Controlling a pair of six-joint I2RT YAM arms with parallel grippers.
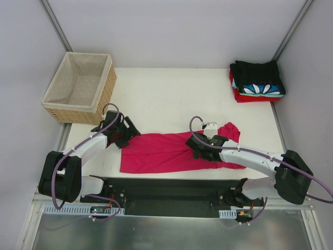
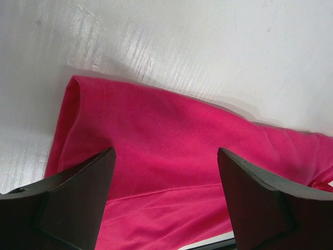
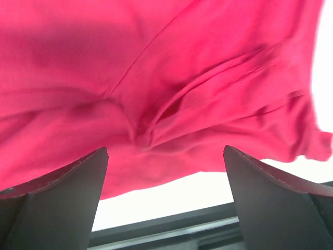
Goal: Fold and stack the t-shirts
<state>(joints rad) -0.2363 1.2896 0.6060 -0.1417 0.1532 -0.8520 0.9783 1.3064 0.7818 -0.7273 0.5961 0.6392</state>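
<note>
White table: pink tee spread along near edge, seemingly half folded, wrinkled. Left gripper and right gripper held over it, fingers spread, nothing pinched. Stack of folded tees seen at far right corner. Left to be done: fold finished, tee stacked.

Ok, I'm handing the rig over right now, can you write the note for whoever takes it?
Left gripper: open, over the left end of the pink t-shirt, holding nothing.
Right gripper: open, over the shirt's creased right part, holding nothing.
Things: pink t-shirt stretched along the near edge of the table; folded stack at the far right corner, black on top, blue-white patterned, red beneath.
Done: those shirts are folded and stacked.
Left: finish folding the pink t-shirt, put it on the stack.
</note>
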